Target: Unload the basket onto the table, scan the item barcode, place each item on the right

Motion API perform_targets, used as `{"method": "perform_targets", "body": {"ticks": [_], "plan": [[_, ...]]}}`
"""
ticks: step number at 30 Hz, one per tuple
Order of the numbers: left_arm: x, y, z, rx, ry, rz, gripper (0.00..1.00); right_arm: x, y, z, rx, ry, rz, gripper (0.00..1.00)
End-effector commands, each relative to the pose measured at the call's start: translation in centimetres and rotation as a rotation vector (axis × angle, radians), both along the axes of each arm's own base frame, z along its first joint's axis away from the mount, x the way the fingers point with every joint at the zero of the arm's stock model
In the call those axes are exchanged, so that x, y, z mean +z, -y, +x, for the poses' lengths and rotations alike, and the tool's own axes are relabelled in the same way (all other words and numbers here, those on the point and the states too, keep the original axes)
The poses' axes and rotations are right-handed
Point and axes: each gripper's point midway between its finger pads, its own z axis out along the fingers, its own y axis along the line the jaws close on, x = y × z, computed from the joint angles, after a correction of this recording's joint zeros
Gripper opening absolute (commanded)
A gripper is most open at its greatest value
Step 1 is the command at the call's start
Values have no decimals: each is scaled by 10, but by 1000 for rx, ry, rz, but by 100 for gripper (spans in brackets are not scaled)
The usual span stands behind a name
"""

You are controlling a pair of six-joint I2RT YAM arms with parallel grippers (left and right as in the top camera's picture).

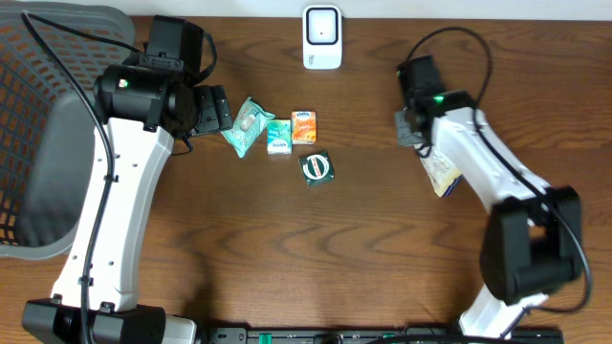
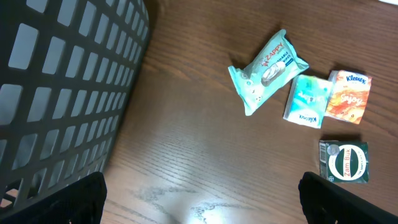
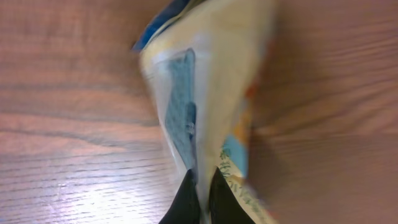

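My right gripper [image 3: 204, 200] is shut on the edge of a cream, blue and yellow packet [image 3: 205, 93], which hangs over the wood. From overhead the packet [image 1: 442, 173] shows beside the right arm, at the right of the table. The white barcode scanner [image 1: 322, 38] stands at the back centre, apart from the packet. My left gripper [image 2: 202, 202] is wide open above bare wood with nothing between its fingers [image 2: 74, 199]. Overhead, the left gripper [image 1: 215, 107] sits just left of the loose items.
A teal wipes pack [image 2: 267, 71], a teal tissue pack [image 2: 306, 101], an orange tissue pack [image 2: 348, 96] and a green tin [image 2: 344, 162] lie mid-table. A dark mesh basket [image 1: 48, 124] fills the left edge.
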Motion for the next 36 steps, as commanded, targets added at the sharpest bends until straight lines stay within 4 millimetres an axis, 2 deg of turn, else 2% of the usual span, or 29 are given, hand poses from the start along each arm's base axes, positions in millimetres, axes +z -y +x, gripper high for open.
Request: {"method": "perform_targets", "body": {"ticks": [1, 5, 6, 11, 13, 15, 18, 22, 25, 30, 33, 36], "plan": [[0, -3, -1, 14, -1, 8, 98, -24, -37, -9, 22, -69, 107, 1], [0, -3, -1, 14, -1, 8, 98, -23, -64, -15, 39, -63, 132, 2], [0, -3, -1, 14, -1, 8, 98, -20, -70, -15, 53, -58, 135, 6], [0, -3, -1, 14, -1, 8, 98, 6, -96, -15, 96, -35, 148, 45], [0, -3, -1, 14, -1, 8, 98, 19, -101, -12, 106, -27, 151, 56], [0, -3, -1, 14, -1, 8, 98, 33, -99, -7, 100, -9, 135, 65], [0, -3, -1, 14, -1, 8, 98, 49, -78, 2, 52, 33, 50, 77], [0, -3, -1, 14, -1, 8, 98, 49, -46, 8, -17, 28, 27, 95], [0, -3, -1, 14, -1, 8, 98, 37, -33, 4, -9, -46, 109, 97], [0, -3, -1, 14, -1, 8, 98, 12, -29, -6, 78, -162, 293, 97], [0, -3, -1, 14, -1, 8, 98, -4, -25, -12, 77, -188, 357, 94], [0, -3, -1, 14, -1, 8, 98, -23, -18, -19, 57, -207, 360, 86]]}}
